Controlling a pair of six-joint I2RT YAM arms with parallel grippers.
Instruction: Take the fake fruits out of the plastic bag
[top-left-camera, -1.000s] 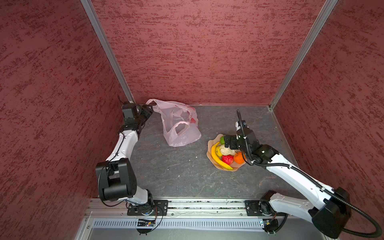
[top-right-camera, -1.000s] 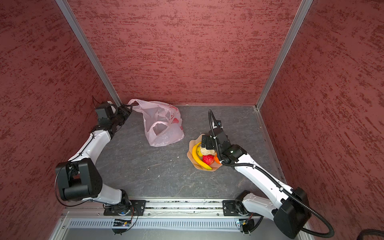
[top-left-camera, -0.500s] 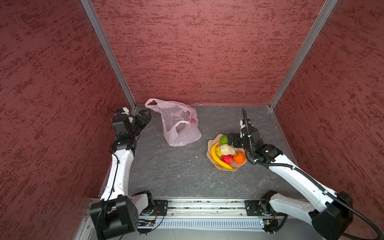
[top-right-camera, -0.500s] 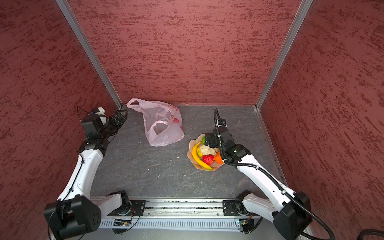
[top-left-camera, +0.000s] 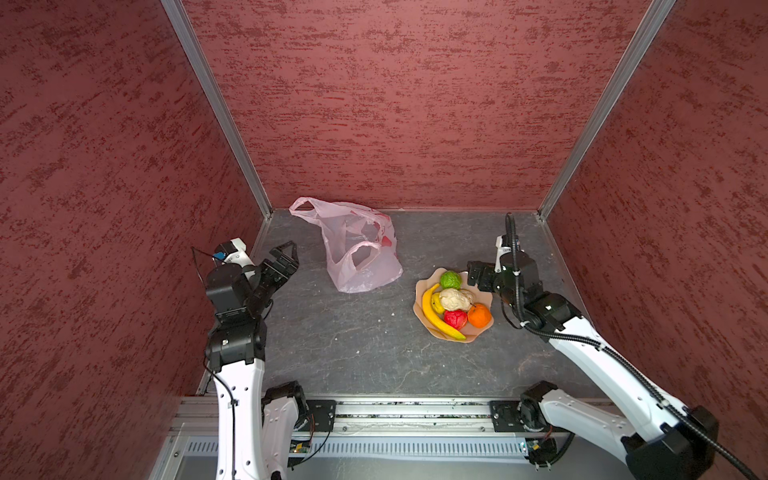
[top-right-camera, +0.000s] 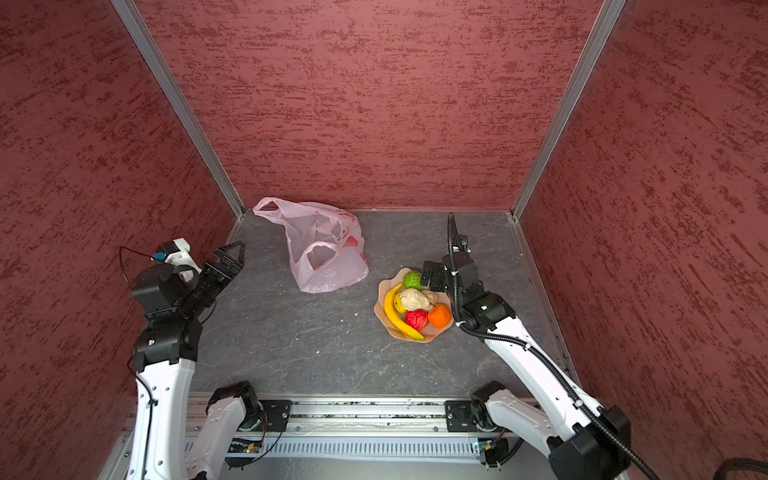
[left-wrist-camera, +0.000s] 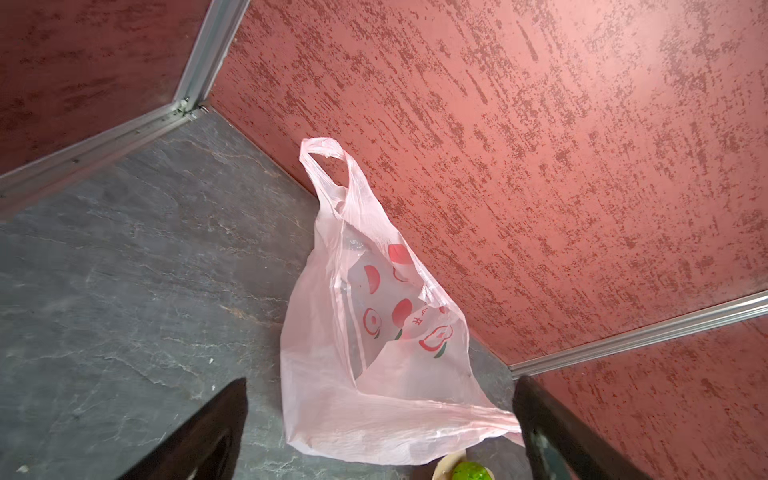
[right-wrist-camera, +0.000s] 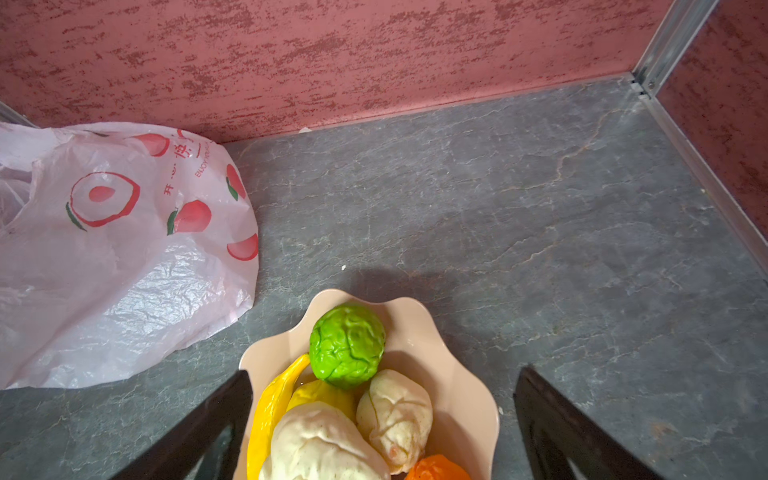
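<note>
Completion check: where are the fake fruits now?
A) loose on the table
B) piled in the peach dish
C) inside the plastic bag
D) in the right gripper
B: the fake fruits sit together in the peach dish, while the plastic bag lies slack beside it and no fruit shows inside it.

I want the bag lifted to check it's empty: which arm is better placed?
Left. The left gripper, jaws open, points at the plastic bag; the right gripper hangs by the dish.

The plastic bag (top-right-camera: 328, 253) lies crumpled near the surface's (top-right-camera: 311, 353) far left corner, handles loose. The fake fruits (top-right-camera: 415, 307) sit heaped in a peach dish (top-right-camera: 379, 309) right of centre, near the bag but apart.
</note>
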